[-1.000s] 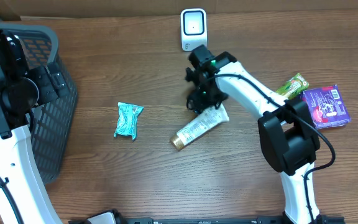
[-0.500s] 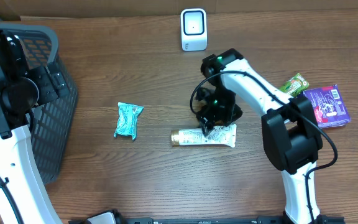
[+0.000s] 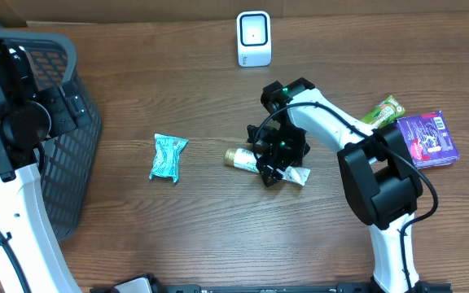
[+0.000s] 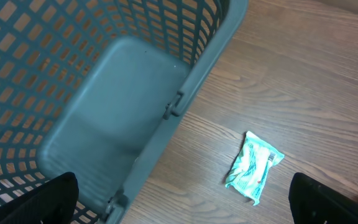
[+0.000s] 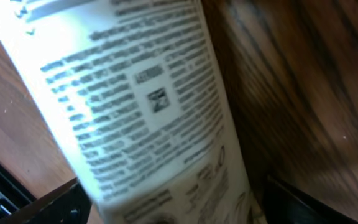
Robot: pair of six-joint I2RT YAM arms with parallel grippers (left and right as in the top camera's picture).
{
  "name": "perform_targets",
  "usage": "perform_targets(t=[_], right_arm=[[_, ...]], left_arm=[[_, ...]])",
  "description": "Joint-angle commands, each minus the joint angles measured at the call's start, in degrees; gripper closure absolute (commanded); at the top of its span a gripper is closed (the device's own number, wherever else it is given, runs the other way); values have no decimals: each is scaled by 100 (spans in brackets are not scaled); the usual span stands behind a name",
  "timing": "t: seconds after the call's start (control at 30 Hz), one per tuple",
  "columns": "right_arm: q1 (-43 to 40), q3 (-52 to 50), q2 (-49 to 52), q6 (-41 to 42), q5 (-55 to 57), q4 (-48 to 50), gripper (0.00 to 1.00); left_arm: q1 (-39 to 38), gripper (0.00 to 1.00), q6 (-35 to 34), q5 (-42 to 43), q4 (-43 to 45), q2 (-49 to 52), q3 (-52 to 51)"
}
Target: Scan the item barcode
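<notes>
Tube [image 3: 239,156]: lies flat on the table [image 3: 177,236], right under the right gripper [image 3: 272,165], between its fingers.
Right gripper: fingers spread wide, not squeezing the tube.
Left gripper [image 4: 182,194]: wide, holding nothing.
Writing: tiny black print, too blurry to read.

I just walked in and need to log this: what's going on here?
The right claw is down over a white tube on the table, fingers open either side of it, short of the white scanner. The left claw hangs open above the grey basket. A teal packet lies apart.
</notes>
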Motion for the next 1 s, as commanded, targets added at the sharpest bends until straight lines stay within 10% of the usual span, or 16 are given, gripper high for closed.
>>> perform_targets(t=[0.0, 0.33, 0.97], right_arm=[[-57, -168, 35, -289, 7, 79, 13], [92, -168, 35, 874, -1182, 378, 31], [590, 155, -472, 2721, -122, 817, 12]], left_arm=[[15, 0, -74, 31, 17, 20, 103], [15, 0, -74, 28, 17, 20, 103], [15, 0, -74, 28, 17, 20, 103]])
